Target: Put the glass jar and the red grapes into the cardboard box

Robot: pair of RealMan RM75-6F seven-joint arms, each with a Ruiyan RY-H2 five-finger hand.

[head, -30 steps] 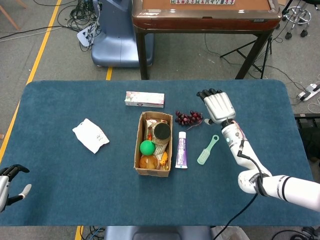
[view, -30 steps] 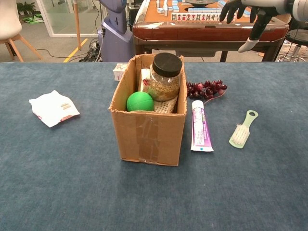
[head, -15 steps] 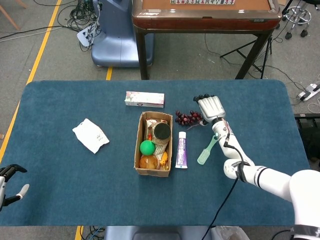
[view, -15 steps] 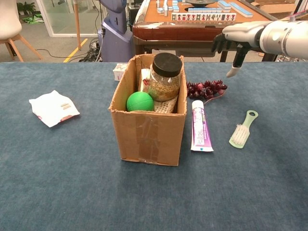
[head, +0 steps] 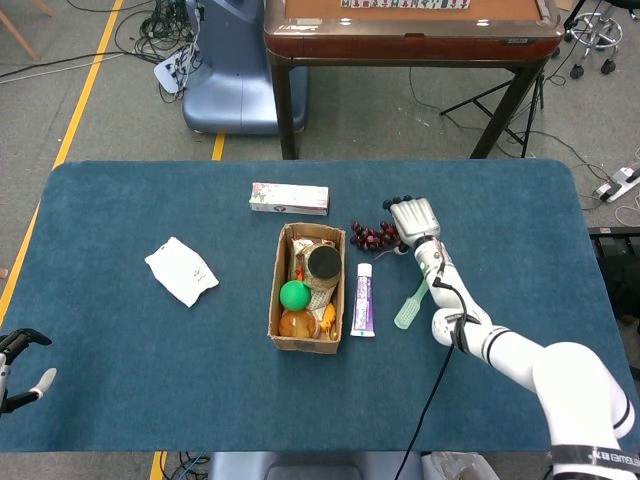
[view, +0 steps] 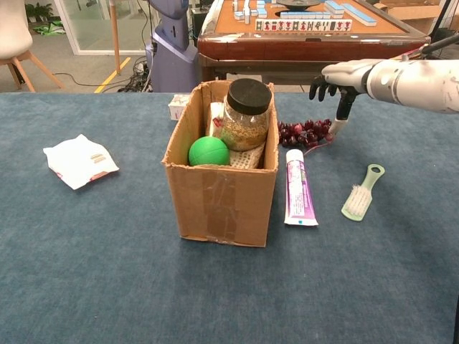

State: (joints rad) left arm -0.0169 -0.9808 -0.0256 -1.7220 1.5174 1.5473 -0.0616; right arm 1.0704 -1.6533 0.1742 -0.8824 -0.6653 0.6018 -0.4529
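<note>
The glass jar (view: 245,115) with a black lid (head: 323,264) stands inside the cardboard box (view: 219,197), beside a green ball (view: 209,151). The red grapes (view: 307,134) lie on the blue table just right of the box's far end, also seen as red grapes (head: 376,236) in the head view. My right hand (view: 337,80) hovers over the right end of the bunch, fingers spread and pointing down, one fingertip close to the grapes; it holds nothing. In the head view the right hand (head: 413,218) sits right beside the bunch. My left hand (head: 18,362) hangs open at the table's near left edge.
A toothpaste tube (view: 299,196) lies right of the box, a green brush (view: 361,193) further right. A white packet (view: 79,161) lies at the left, a small carton (head: 289,198) behind the box. A mahjong table (view: 301,29) stands beyond the far edge.
My right hand has come down and leftward from above the table's far side to just over the grapes. The left hand has barely moved.
</note>
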